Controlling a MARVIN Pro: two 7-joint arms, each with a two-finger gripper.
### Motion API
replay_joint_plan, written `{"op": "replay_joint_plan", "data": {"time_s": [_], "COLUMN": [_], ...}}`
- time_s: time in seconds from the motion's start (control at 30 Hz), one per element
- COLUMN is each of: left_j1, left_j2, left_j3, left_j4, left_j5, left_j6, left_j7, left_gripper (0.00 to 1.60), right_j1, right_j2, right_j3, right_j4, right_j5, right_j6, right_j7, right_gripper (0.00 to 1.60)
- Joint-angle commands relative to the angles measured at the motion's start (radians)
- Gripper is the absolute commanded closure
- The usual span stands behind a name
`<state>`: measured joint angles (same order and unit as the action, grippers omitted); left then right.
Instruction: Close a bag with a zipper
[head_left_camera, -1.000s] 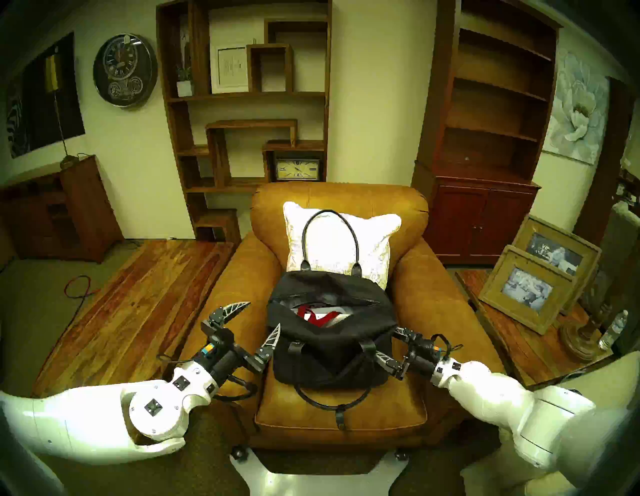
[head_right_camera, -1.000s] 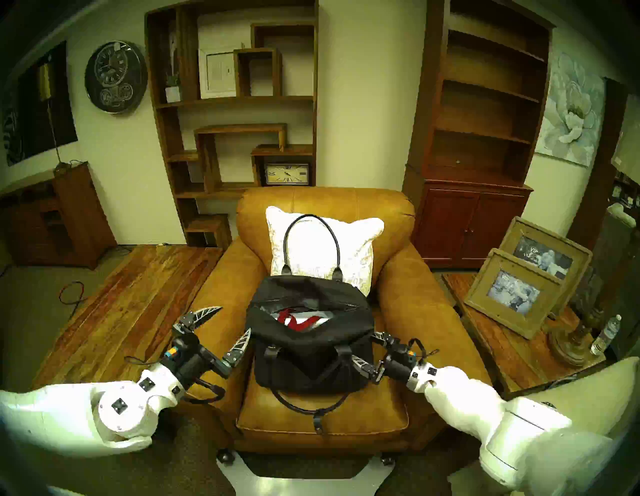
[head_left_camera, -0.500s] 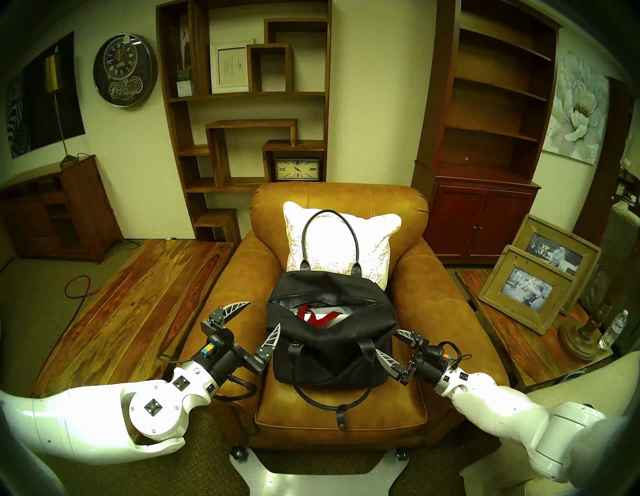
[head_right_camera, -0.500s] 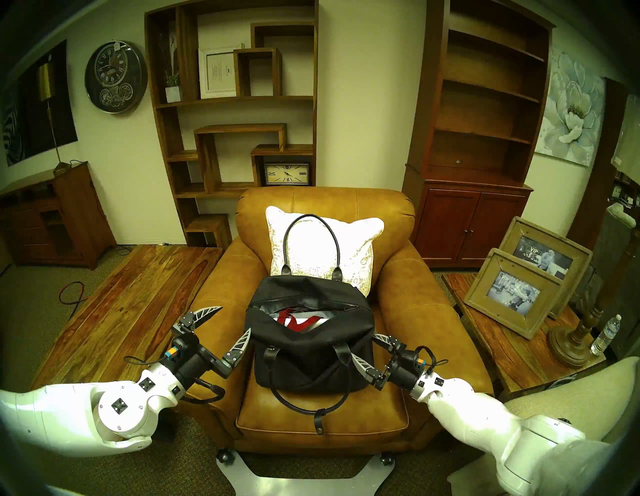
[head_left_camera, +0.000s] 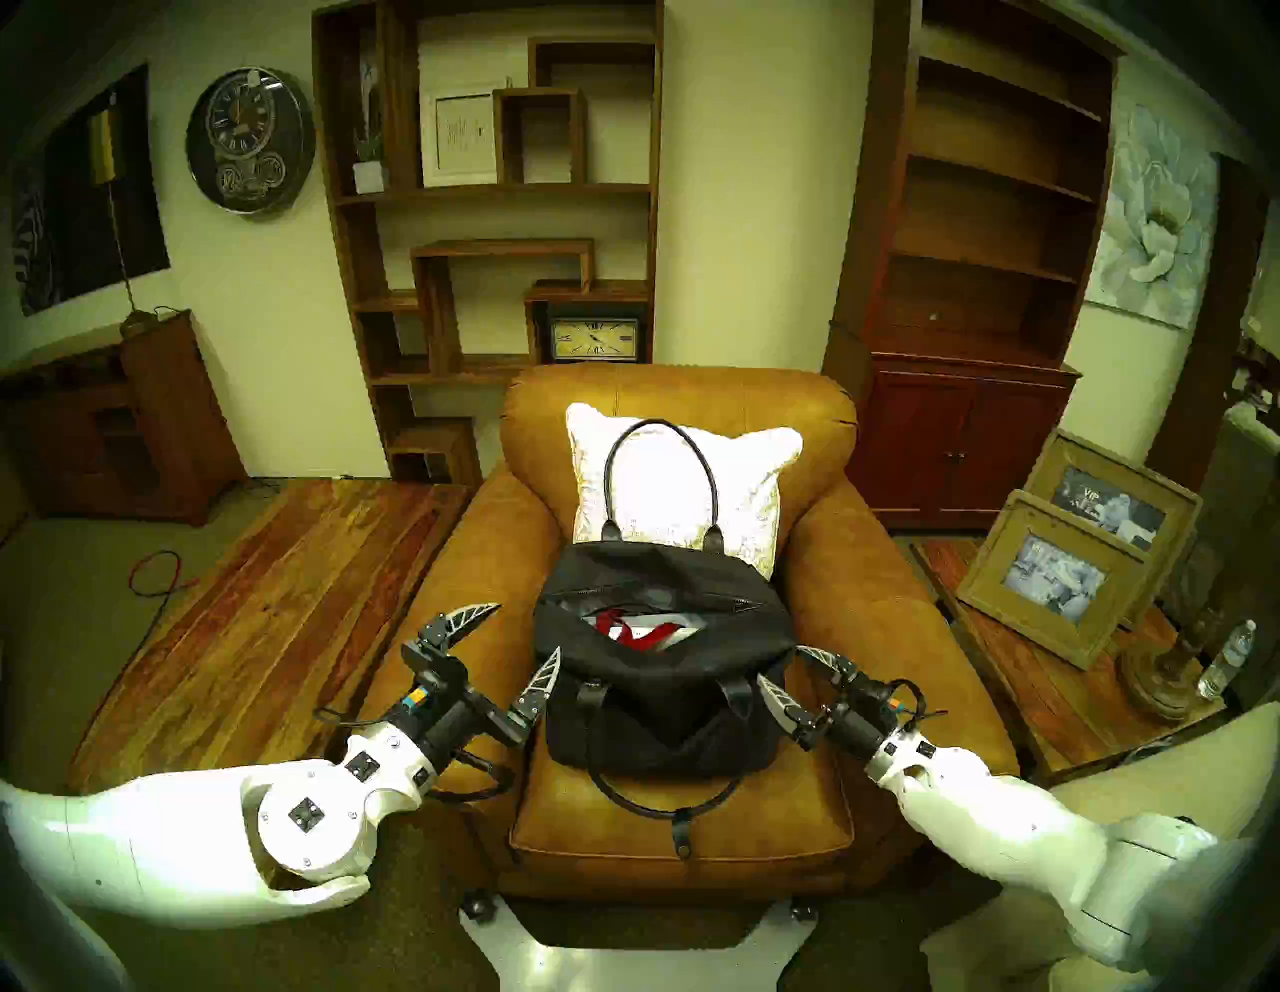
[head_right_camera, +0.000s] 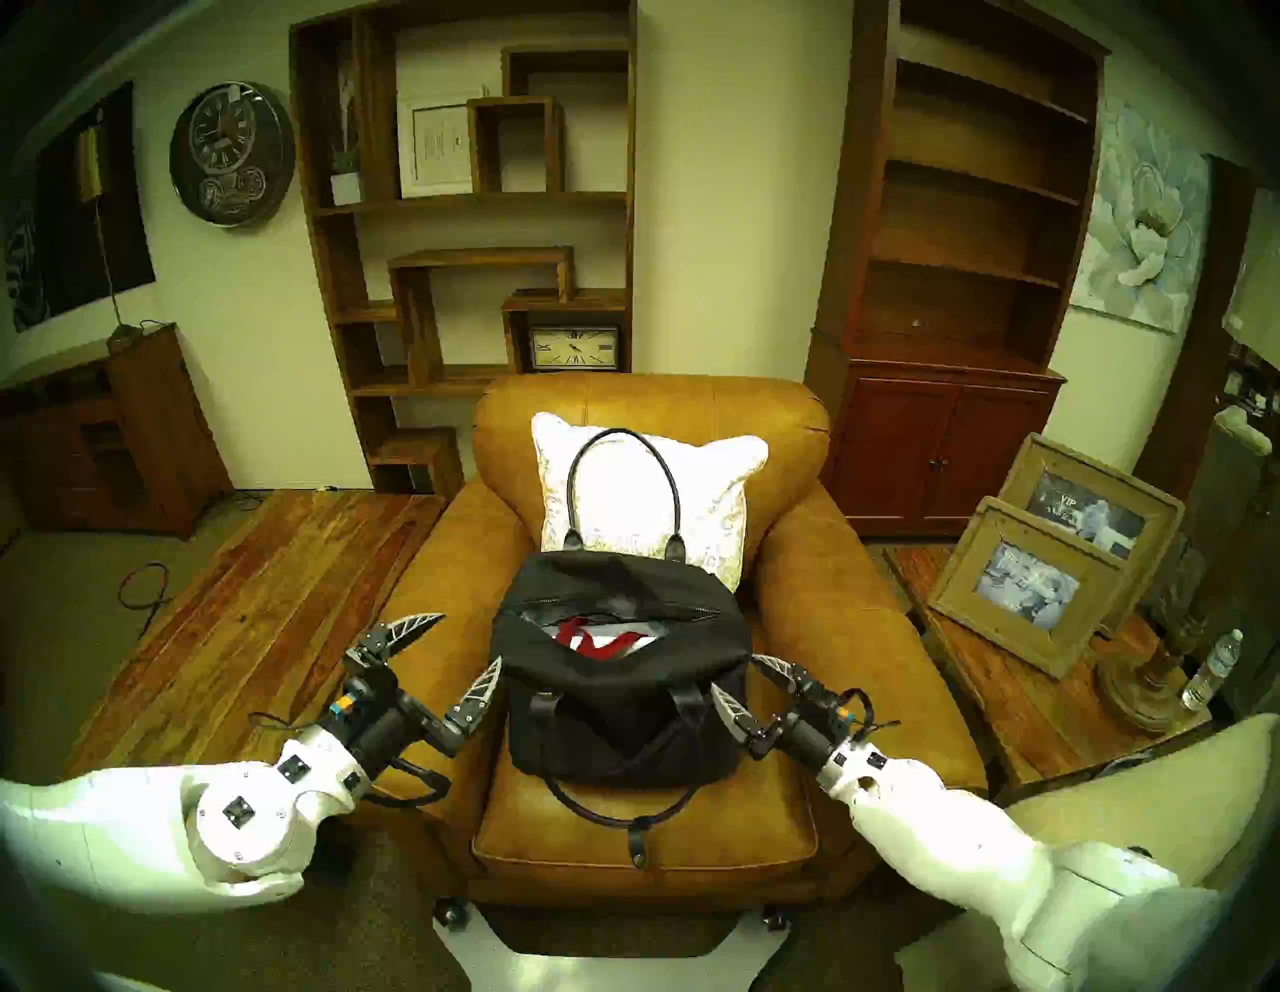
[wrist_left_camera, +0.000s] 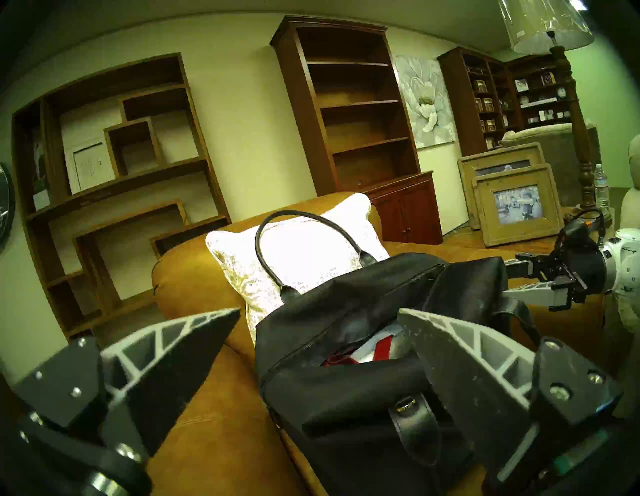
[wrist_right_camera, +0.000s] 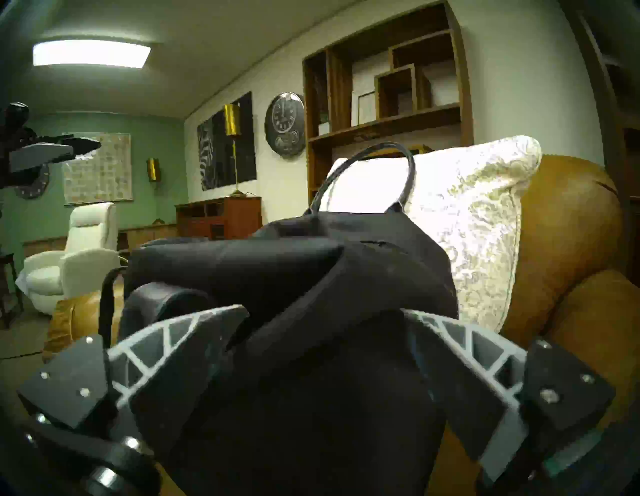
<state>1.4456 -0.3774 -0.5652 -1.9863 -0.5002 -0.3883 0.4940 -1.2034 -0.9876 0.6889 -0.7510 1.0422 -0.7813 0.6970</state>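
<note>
Head stereo left is showing both arms reaching in nearest: the left gripper (head_left_camera: 525, 630) is hanging spread wide and empty just beside the left end of the bag (head_left_camera: 665, 693), while the right gripper (head_left_camera: 779, 666) is standing wide at its right end, gripping nothing. Farther in, the bag is sitting on the armchair (head_left_camera: 817, 810) seat, its zipper (head_left_camera: 623, 590) gaping open, one handle (head_left_camera: 659, 478) leaning against the white cushion (head_left_camera: 755, 499).

The right pincer (wrist_right_camera: 325, 311) stands spread around the black bag's (wrist_right_camera: 277, 263) end, beside the white cushion (wrist_right_camera: 478, 221).
</note>
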Motion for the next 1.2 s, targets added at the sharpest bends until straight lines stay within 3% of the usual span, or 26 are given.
{"op": "replay_joint_plan", "data": {"time_s": [0.0, 0.3, 0.33, 0.37, 0.47, 0.73, 0.8, 0.83, 0.87, 0.9, 0.93, 0.97, 1.1, 1.17], "left_j1": [-0.006, -0.007, -0.008, -0.008, -0.008, -0.010, -0.034, -0.047, -0.058, -0.068, -0.081, -0.100, -0.142, -0.161], "left_j2": [-0.002, -0.002, -0.002, -0.001, -0.001, -0.001, -0.027, -0.046, -0.066, -0.083, -0.108, -0.103, -0.157, -0.183], "left_j3": [-0.006, -0.004, -0.003, -0.003, -0.003, -0.001, 0.003, 0.004, 0.004, 0.003, 0.000, 0.011, 0.016, 0.024], "left_j4": [-0.010, -0.010, -0.010, -0.010, -0.010, -0.010, 0.010, 0.015, 0.020, 0.027, 0.031, 0.016, 0.026, 0.038], "left_j5": [-0.001, -0.001, -0.001, -0.001, -0.001, -0.001, 0.027, 0.025, 0.030, 0.029, 0.041, 0.031, 0.043, 0.047], "left_j6": [-0.009, -0.009, -0.009, -0.009, -0.009, -0.011, 0.008, 0.026, 0.040, 0.034, 0.031, 0.043, 0.069, 0.084], "left_j7": [0.000, 0.001, 0.001, 0.001, 0.001, 0.002, -0.036, -0.049, -0.055, -0.070, -0.080, -0.082, -0.129, -0.148], "left_gripper": [0.00, 0.00, 0.00, 0.00, 0.00, 0.00, 0.00, 0.56, 0.88, 1.05, 1.09, 0.87, 0.92, 1.05], "right_j1": [0.068, 0.127, 0.132, 0.137, 0.141, 0.127, 0.128, 0.129, 0.129, 0.128, 0.128, 0.127, 0.127, 0.127], "right_j2": [-0.040, -0.076, -0.079, -0.080, -0.084, -0.093, -0.097, -0.097, -0.097, -0.096, -0.095, -0.095, -0.097, -0.099], "right_j3": [-0.004, -0.019, -0.020, -0.024, -0.026, -0.019, -0.015, -0.015, -0.013, -0.013, -0.012, -0.011, -0.006, -0.003], "right_j4": [0.021, 0.108, 0.119, 0.129, 0.151, 0.196, 0.211, 0.214, 0.216, 0.215, 0.214, 0.214, 0.219, 0.221], "right_j5": [-0.035, -0.107, -0.112, -0.122, -0.141, -0.146, -0.146, -0.148, -0.149, -0.150, -0.151, -0.151, -0.149, -0.148], "right_j6": [0.042, 0.070, 0.070, 0.069, 0.052, 0.020, 0.019, 0.021, 0.022, 0.023, 0.024, 0.025, 0.027, 0.026], "right_j7": [-0.072, -0.091, -0.086, -0.079, -0.070, -0.041, -0.034, -0.035, -0.033, -0.034, -0.034, -0.034, -0.025, -0.020], "right_gripper": [0.00, 0.03, 1.02, 1.29, 1.60, 1.60, 1.60, 1.60, 1.60, 1.60, 1.60, 1.60, 1.60, 1.60]}}
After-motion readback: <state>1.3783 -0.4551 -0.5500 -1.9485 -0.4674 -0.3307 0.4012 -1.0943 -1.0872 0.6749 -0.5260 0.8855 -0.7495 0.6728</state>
